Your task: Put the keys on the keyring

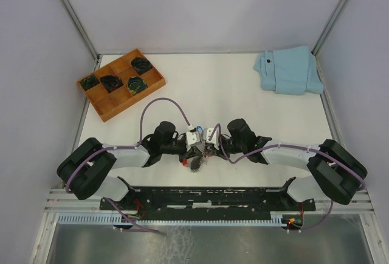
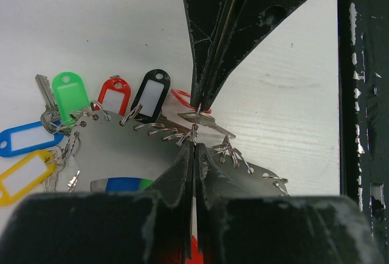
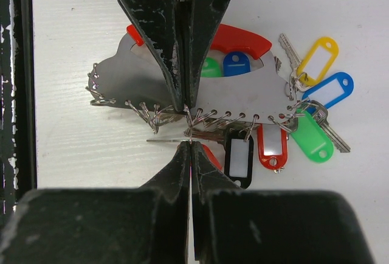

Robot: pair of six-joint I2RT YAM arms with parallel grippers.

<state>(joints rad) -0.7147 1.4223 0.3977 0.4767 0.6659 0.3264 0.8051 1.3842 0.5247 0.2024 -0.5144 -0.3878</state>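
**Clerk:** Entry one, your grippers?

**Checker:** Your left gripper (image 2: 193,149): fingers pressed together, tips on the row of small wire rings along the keyring's edge. Your right gripper (image 3: 189,145): also pressed together, facing the left one tip to tip. A thin wire ring touches both pairs of tips. You cannot tell from these views whether either truly pinches it.

**Clerk:** Entry two, the keyring?

**Checker:** Keyring (image 3: 121,75): a flat grey piece with a red curved band (image 3: 243,39) on one side. It lies flat on the desk (image 1: 231,93) close to the near edge, about midway between the left and right edges, directly under both sets of fingertips.

**Clerk:** Entry three, keys?

**Checker:** Keys (image 3: 310,139): one with a green tag and one with a red tag (image 3: 272,145), side by side, their rings meeting the grey piece's ringed edge. A black tag (image 3: 239,157) sits just beside the red one. A blue tag (image 3: 331,89) and a yellow tag (image 3: 316,57) cluster at the same end. One bare silver blade (image 3: 170,140) lies just beside your right fingertips, with a second red tag partly hidden under them. You cannot tell whether it is attached.

**Clerk:** Entry four, other stock?

**Checker:** Wooden tray (image 1: 91,101): far left corner, dark coiled items (image 1: 111,83) in four compartments. Light blue cloth (image 1: 289,69): folded, far right corner.
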